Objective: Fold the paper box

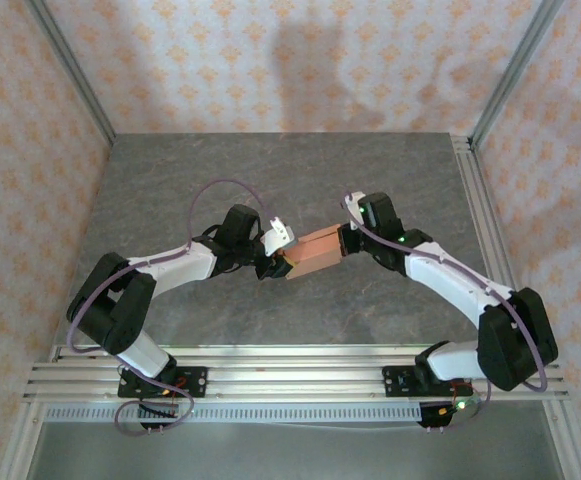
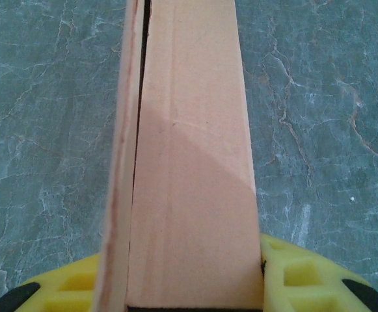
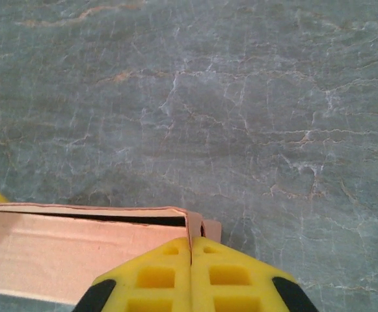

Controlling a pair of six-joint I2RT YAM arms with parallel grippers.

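paper box [image 1: 315, 252] | step: closing seam | left end effector [image 2: 189, 296] grips body | right end effector [image 3: 190, 257] pinches its edge | next: tuck squarely

I can read no text, label, brand, number or sign from here. The paper box [image 1: 315, 255] is plain salmon-orange card, the tabletop [image 1: 270, 180] is marbled grey, and the walls [image 1: 270, 60] carry just a repeating ornament.

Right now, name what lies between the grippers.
The paper box fills that gap in the top view; left gripper and right gripper each grip an end.
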